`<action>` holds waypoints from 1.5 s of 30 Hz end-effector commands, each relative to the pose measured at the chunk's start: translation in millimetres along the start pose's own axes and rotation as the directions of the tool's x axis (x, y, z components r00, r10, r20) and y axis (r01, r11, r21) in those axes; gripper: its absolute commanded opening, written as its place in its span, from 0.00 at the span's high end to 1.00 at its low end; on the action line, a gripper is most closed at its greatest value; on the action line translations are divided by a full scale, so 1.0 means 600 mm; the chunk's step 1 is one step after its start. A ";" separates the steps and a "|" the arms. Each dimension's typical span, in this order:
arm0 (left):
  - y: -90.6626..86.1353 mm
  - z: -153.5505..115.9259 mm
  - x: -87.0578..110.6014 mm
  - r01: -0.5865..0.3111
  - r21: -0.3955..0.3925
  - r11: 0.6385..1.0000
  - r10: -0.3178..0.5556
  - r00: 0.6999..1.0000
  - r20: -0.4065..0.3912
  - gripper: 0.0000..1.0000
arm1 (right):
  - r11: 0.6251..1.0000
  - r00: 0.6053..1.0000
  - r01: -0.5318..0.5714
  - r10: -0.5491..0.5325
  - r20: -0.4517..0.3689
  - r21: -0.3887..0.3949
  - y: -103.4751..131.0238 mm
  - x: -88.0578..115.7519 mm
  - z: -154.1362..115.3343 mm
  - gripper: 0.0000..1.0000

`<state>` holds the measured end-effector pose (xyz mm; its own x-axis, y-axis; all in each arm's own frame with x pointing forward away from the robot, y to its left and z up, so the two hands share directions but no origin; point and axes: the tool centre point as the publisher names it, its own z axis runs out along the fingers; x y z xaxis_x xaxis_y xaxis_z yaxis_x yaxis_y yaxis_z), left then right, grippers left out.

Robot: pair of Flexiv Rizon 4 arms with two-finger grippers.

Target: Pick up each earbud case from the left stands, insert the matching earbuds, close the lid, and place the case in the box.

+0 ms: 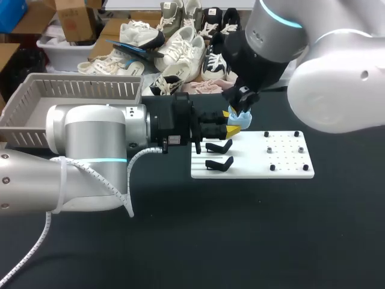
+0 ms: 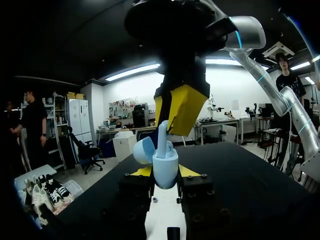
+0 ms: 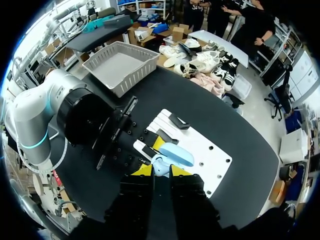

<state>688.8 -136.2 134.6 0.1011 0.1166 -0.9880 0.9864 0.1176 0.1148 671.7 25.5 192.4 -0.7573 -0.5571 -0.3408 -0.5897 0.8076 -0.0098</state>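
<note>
A pale blue, rounded earbud case (image 2: 166, 170) stands upright, long axis vertical, mouth up, lid (image 2: 142, 150) swung open sideways. The left claw (image 2: 165, 173) pinches its base. The right claw (image 2: 169, 129), directly above, pinches a white earbud (image 2: 163, 142) entering it. The case hangs over the white stand board's (image 1: 283, 162) left end, near two black stands (image 1: 218, 147). The grey box (image 1: 36, 90) sits well apart at the desk's (image 1: 240, 229) far-left edge.

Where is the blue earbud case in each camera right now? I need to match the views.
Head view: blue case over the white board's far edge, at the left gripper's tips, under the right gripper.
Left wrist view: blue case between the left gripper's tips, lid open, below the right gripper.
Right wrist view: blue case just ahead of the right gripper.
Shared landmark: the white board.
</note>
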 end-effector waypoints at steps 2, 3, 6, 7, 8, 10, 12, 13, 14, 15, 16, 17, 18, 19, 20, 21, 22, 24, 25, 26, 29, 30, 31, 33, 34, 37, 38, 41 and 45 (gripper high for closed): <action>0.000 0.001 0.000 0.000 -0.002 1.000 0.000 1.000 -0.001 1.00 | 1.000 1.000 -0.005 0.005 -0.005 0.003 0.002 -0.002 0.002 1.00; 0.000 0.001 0.000 0.000 -0.002 1.000 0.000 1.000 -0.001 1.00 | 1.000 1.000 -0.006 0.006 -0.006 0.002 0.002 -0.002 0.003 1.00; 0.000 0.001 0.000 0.000 -0.002 1.000 0.000 1.000 -0.001 1.00 | 1.000 1.000 -0.007 0.007 -0.005 0.001 0.002 -0.001 0.003 1.00; 0.000 0.001 0.000 0.000 -0.002 1.000 0.000 1.000 -0.001 1.00 | 1.000 1.000 -0.007 0.007 -0.005 0.001 0.002 -0.001 0.004 1.00; 0.000 0.001 0.000 0.000 -0.002 1.000 0.000 1.000 -0.001 1.00 | 1.000 1.000 -0.008 0.008 -0.006 0.001 0.001 0.000 0.004 1.00; 0.000 0.001 0.000 0.000 -0.002 1.000 0.000 1.000 -0.001 1.00 | 1.000 1.000 -0.008 0.008 -0.008 0.002 0.001 0.000 0.005 1.00; 0.000 0.001 0.000 0.000 -0.002 1.000 0.000 1.000 -0.001 1.00 | 1.000 1.000 -0.008 0.008 -0.008 0.002 0.001 0.000 0.005 1.00; 0.000 0.001 0.000 0.000 -0.002 1.000 0.000 1.000 -0.001 1.00 | 1.000 1.000 -0.008 0.008 -0.008 0.001 0.001 0.000 0.005 1.00; 0.000 0.001 0.000 0.000 -0.002 1.000 0.000 1.000 -0.001 1.00 | 1.000 1.000 -0.009 0.009 -0.009 0.002 0.001 0.000 0.005 1.00; 0.000 0.001 0.000 0.000 -0.002 1.000 0.000 1.000 -0.001 1.00 | 1.000 1.000 -0.009 0.009 -0.009 0.002 0.001 0.001 0.005 1.00; 0.000 0.001 0.000 0.000 -0.002 1.000 0.000 1.000 -0.001 1.00 | 1.000 1.000 -0.010 0.010 -0.009 0.003 0.000 0.000 0.004 1.00; 0.000 0.001 0.000 0.000 -0.002 1.000 0.000 1.000 -0.001 1.00 | 1.000 1.000 -0.010 0.010 -0.008 0.003 0.000 0.000 0.003 1.00; 0.000 0.001 0.000 0.000 -0.002 1.000 0.000 1.000 -0.001 1.00 | 1.000 1.000 -0.010 0.010 -0.006 0.003 -0.001 0.000 0.002 1.00; 0.000 0.001 0.000 0.000 -0.002 1.000 0.000 1.000 -0.001 1.00 | 1.000 1.000 -0.011 0.011 -0.005 0.003 -0.001 0.000 0.002 1.00; 0.000 0.001 0.000 0.000 -0.002 1.000 0.000 1.000 -0.001 1.00 | 1.000 1.000 -0.012 0.012 -0.005 0.002 -0.001 0.000 0.002 1.00; 0.000 0.001 0.000 0.000 -0.002 1.000 0.000 1.000 -0.001 1.00 | 1.000 1.000 -0.011 0.011 -0.004 0.003 -0.001 0.000 0.002 1.00; 0.000 0.001 0.000 0.000 -0.002 1.000 0.000 1.000 -0.001 1.00 | 1.000 1.000 -0.012 0.012 -0.005 0.003 -0.002 0.001 0.002 1.00; 0.000 0.001 0.000 0.000 -0.002 1.000 0.000 1.000 -0.001 1.00 | 1.000 1.000 -0.013 0.013 -0.007 0.003 -0.002 0.003 0.003 1.00; 0.000 0.001 0.000 0.000 -0.002 1.000 0.000 1.000 -0.001 1.00 | 1.000 1.000 -0.013 0.013 -0.008 0.004 -0.003 0.003 0.003 1.00; 0.000 0.001 0.000 0.000 -0.002 1.000 0.000 1.000 -0.001 1.00 | 1.000 1.000 -0.014 0.014 -0.009 0.003 -0.003 0.004 0.004 1.00; 0.000 0.001 0.000 0.000 -0.002 1.000 0.000 1.000 -0.001 1.00 | 1.000 1.000 -0.016 0.016 -0.011 0.003 -0.003 0.004 0.004 1.00; 0.000 0.001 0.000 0.000 -0.002 1.000 0.000 1.000 -0.001 1.00 | 1.000 1.000 -0.016 0.016 -0.011 0.002 -0.003 0.004 0.004 1.00; 0.000 0.001 0.000 0.000 -0.002 1.000 0.000 1.000 -0.001 1.00 | 1.000 1.000 -0.016 0.016 -0.011 0.002 -0.003 0.004 0.005 1.00; 0.000 0.001 0.000 0.000 -0.002 1.000 0.000 1.000 -0.001 1.00 | 1.000 1.000 -0.015 0.015 -0.011 0.002 -0.002 0.003 0.005 1.00; 0.000 0.001 0.000 0.000 -0.002 1.000 0.000 1.000 -0.001 1.00 | 1.000 1.000 -0.015 0.015 -0.010 0.001 -0.002 0.002 0.005 1.00; 0.000 0.001 0.000 0.000 -0.002 1.000 0.000 1.000 -0.001 1.00 | 1.000 1.000 -0.013 0.013 -0.011 0.001 -0.001 0.001 0.005 1.00; 0.000 0.001 0.000 0.000 -0.002 1.000 0.000 1.000 -0.001 1.00 | 1.000 1.000 -0.013 0.013 -0.011 0.001 -0.001 0.000 0.007 1.00; 0.000 0.001 0.000 0.000 -0.002 1.000 0.000 1.000 -0.001 1.00 | 1.000 1.000 -0.012 0.012 -0.014 0.000 0.000 0.000 0.009 1.00; 0.000 0.001 0.000 0.000 -0.002 1.000 0.000 1.000 -0.001 1.00 | 1.000 1.000 -0.012 0.012 -0.017 -0.002 0.001 0.000 0.011 1.00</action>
<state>688.9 -136.3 134.6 0.1010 0.1165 -0.9880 0.9864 0.1177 0.1147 672.4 25.7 186.5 -0.7662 -0.5517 -0.3295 -0.5837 0.8120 -0.0024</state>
